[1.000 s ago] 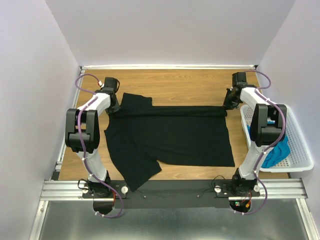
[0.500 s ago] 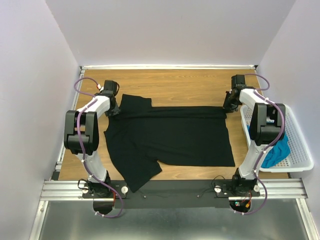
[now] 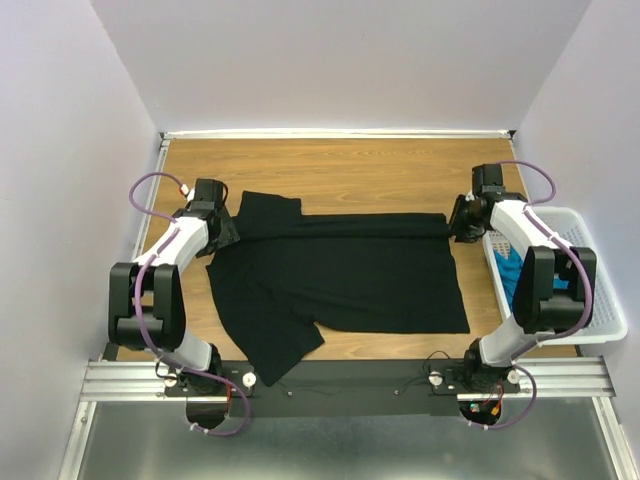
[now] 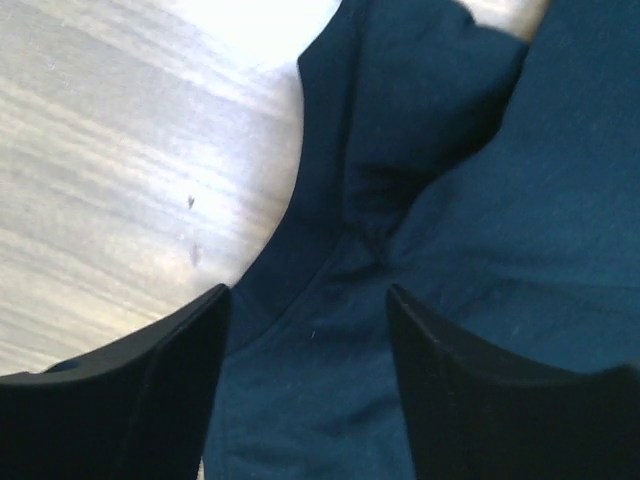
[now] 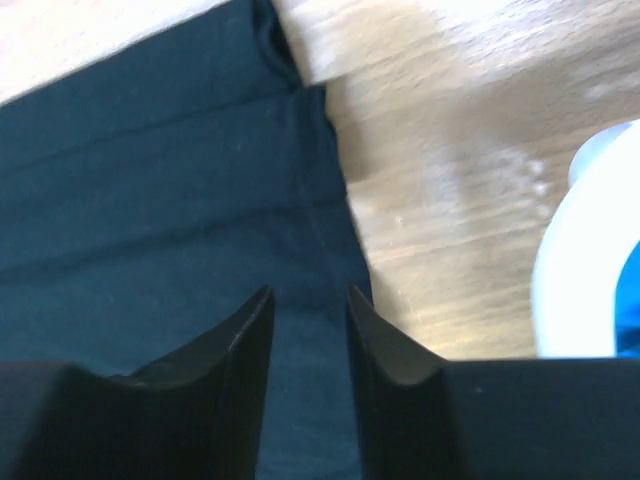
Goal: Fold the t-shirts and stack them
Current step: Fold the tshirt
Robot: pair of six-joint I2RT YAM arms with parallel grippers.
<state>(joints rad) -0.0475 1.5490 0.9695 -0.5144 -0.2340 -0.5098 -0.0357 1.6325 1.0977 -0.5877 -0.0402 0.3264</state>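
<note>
Black t-shirt (image 3: 340, 275) is seen spread flat on the table (image 3: 350, 165), just beside the white basket (image 3: 603, 300) on its left side. Its far edge is turned over into a narrow band. Teal t-shirt (image 3: 508, 278) is bunched inside the basket, partly hidden by the right arm.

Right gripper (image 5: 308, 295) is held between the basket and the black tee's far corner nearest it. Fingers are a little apart w/ nothing clamped; cloth lies below the gap. Left gripper (image 4: 305, 300) is at the tee's end furthest from the basket, by the sleeve seam, fingers wide apart, nothing held.

Handling, as judged: thin, light, limp cloth w/ no stiffness, so sag & creasing are expected wherever it is unsupported. It is prob. dragged over the wood rather than slid. Not fragile. Best taken at corners, pinched through both layers of the band, one corner per gripper, so the span is kept taut. A mid-panel grab would likely bunch it.
</note>
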